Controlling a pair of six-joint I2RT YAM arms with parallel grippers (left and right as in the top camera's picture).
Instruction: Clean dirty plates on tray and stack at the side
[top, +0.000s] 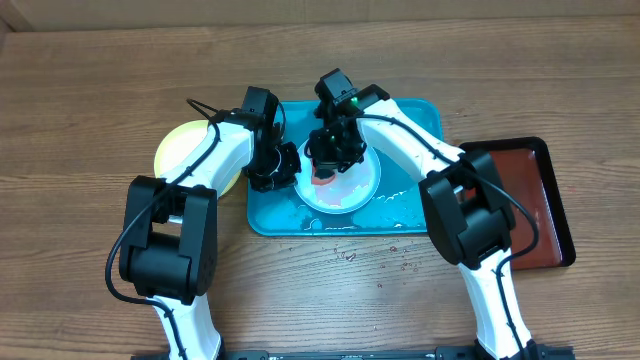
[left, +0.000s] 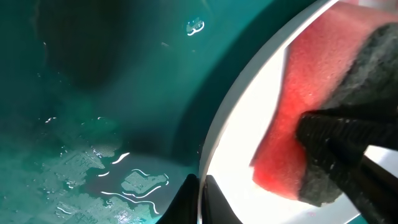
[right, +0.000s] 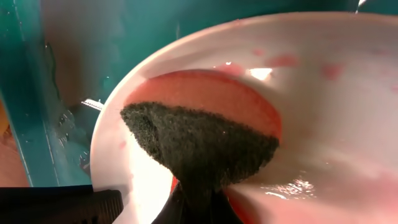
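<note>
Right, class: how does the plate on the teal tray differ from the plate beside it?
The tray plate is white, the side plate yellow-green. The tray plate lies in the wet tray, the side plate on the table. A sponge presses on the tray plate; none shows on the side plate. Both are round.
</note>
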